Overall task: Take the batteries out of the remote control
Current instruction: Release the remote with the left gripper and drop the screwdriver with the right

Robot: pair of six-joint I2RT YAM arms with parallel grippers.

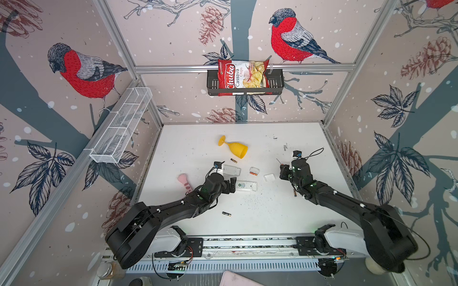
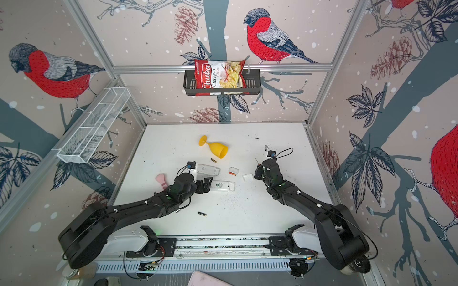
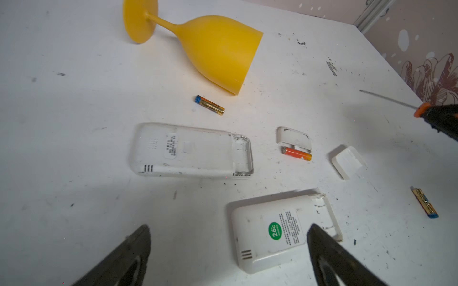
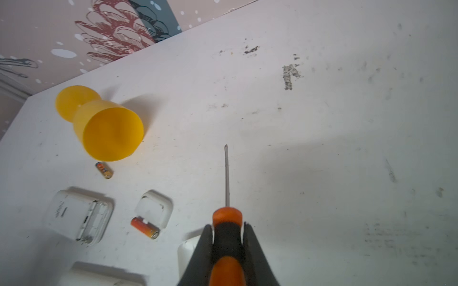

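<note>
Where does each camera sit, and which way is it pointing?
Top views: high above the front rail, looking down on the white table and back wall; left arm and right arm show whole.
Left wrist: low behind the open left fingers, facing the stickered remote and yellow goblet; only fingertips show.
Right wrist: behind the right fingers, shut on the screwdriver, facing across the table; fingers and tool show.
Shared: both wrist views catch the goblet and the orange battery; the top views overlap almost fully.
</note>
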